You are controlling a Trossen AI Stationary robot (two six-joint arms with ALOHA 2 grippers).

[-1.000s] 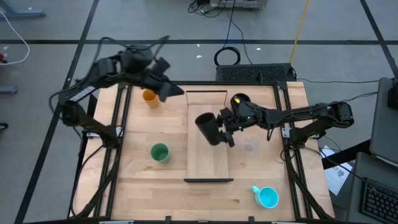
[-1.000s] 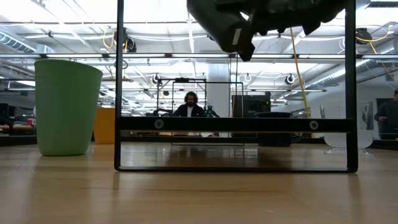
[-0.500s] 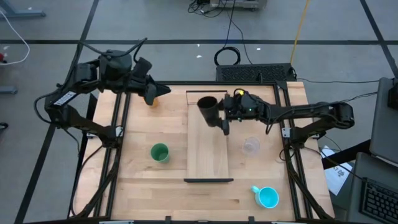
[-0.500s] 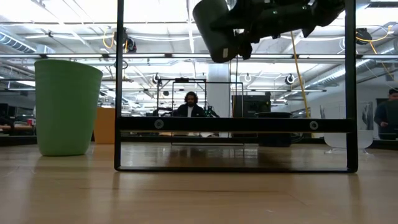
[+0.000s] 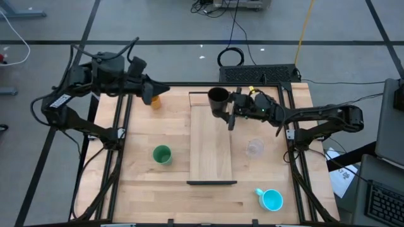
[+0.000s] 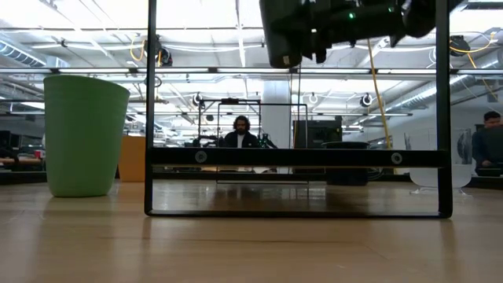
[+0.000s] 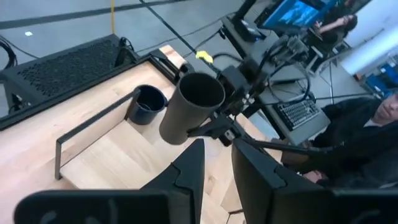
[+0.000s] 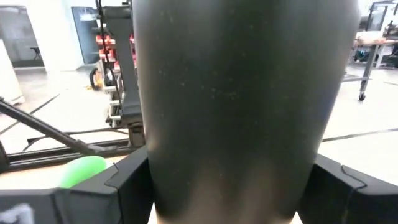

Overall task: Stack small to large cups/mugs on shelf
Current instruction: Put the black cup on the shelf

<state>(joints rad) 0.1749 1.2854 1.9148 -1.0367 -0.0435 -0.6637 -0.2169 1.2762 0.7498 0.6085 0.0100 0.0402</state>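
Observation:
My right gripper [image 5: 228,112] is shut on the tall black cup [image 5: 219,99], held high over the far end of the shelf [image 5: 211,154]. My left gripper [image 5: 150,93] hangs above the orange cup [image 5: 154,102] at the far left. Its fingers stand a narrow gap apart with nothing between them [image 7: 217,168]. The green cup [image 5: 162,154] stands left of the shelf. The clear cup [image 5: 254,148] and the blue mug [image 5: 271,200] stand to the shelf's right. The dark mug [image 7: 148,102] stands by the shelf's far end, hidden under my right arm in the high view. My right gripper grips the black cup's body, on its lower half, between its two fingers [image 8: 124,180]. The fingers come in level from the table's right side, one on each side of the cup. The cup stands upright, mouth up, lifted clear of the shelf.
Dark frame posts [image 5: 123,126] run along both sides of the table. A dark strip [image 6: 299,157] closes the shelf's near end. Beyond the far edge stands a black perforated platform. A person [image 6: 240,134] sits behind the table.
My right gripper has carried the black cup toward the table's far edge and rolled its wrist. The cup has turned from lying tilted to upright with its mouth up. My left gripper has drawn back toward the table's left edge, over the orange cup.

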